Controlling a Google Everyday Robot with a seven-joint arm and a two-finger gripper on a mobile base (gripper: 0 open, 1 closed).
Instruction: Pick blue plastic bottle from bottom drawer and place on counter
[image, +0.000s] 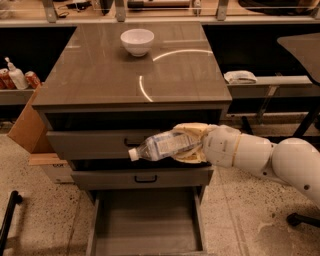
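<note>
one gripper (189, 145) is clamping the blue plastic bottle (161, 145) sideways above the bottom drawer (145, 227); raise it clear of the counter (100, 75) edge before advancing, avoiding the bowl (137, 41).

Bearing bowl (137, 41) on counter (100, 85), toward rear. Stacking upper handled drawer (90, 145) over lower handled drawer (170, 178) under counter, bottom drawer (147, 232) jutting forward below both. Clamping blue plastic bottle (162, 145) sideways in gripper (184, 145), before upper handled drawer's front, above bottom drawer, cap pointing left. Joining gripper from right: arm (260, 157). Flanking counter: cardboard box (27, 125) at left, pump bottle (16, 76) on left shelf (10, 95), cloth (240, 77) on right shelf (275, 82).
</note>
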